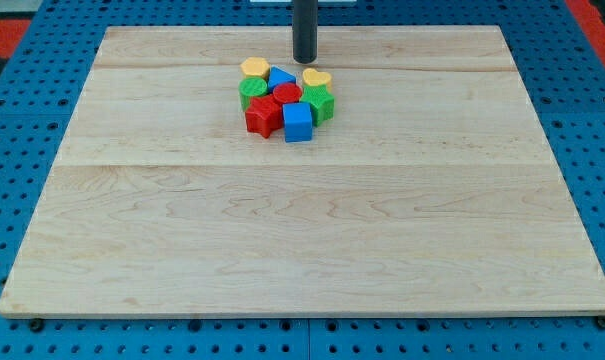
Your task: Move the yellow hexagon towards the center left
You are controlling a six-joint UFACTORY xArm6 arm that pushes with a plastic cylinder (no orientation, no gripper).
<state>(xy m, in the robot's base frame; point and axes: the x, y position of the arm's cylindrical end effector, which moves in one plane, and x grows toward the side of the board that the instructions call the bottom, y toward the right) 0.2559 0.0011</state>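
Hovering above the cluster, my tip (304, 60) touches nothing; no claw fitted. Approach yellow hexagon (254, 68) from its right, push leftward, sparing blue triangle (281, 77).

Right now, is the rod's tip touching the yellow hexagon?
No, my tip stands above the cluster, between the yellow hexagon and the yellow heart, touching neither.

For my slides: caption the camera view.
My tip hovers just above a tight block cluster, between the yellow hexagon and yellow heart.
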